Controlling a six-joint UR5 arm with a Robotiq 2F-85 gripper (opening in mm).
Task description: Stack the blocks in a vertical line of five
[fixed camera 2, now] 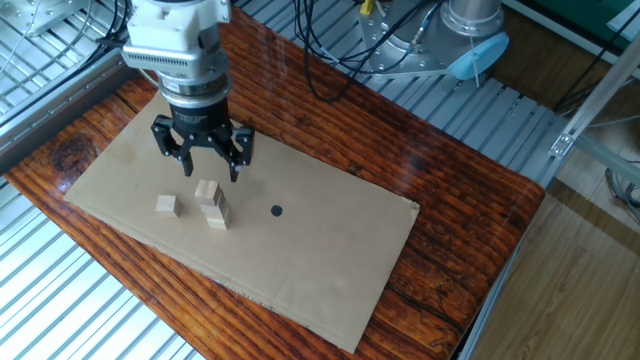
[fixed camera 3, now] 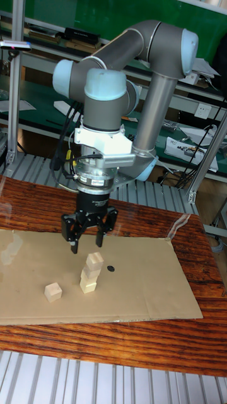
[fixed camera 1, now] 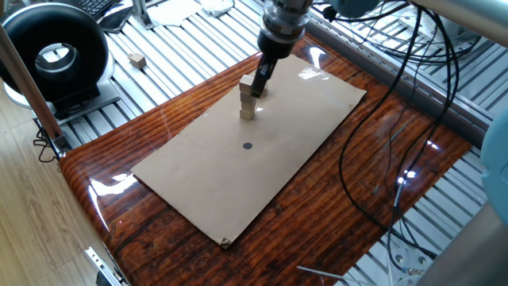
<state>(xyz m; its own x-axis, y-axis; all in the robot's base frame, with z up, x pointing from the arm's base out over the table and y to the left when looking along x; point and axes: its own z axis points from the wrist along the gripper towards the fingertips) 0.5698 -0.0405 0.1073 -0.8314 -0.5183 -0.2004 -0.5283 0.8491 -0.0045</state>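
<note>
Progress in one fixed view: the stack stands just below and beside the gripper, on the cardboard sheet; a stray block lies well away, off the table.

Seen from the other fixed view, the gripper hangs empty with fingers spread above the stack, apart from it; a loose block sits near.

From the tall fixed view, the stack looks four high, slightly crooked, so one block seems left.
</note>
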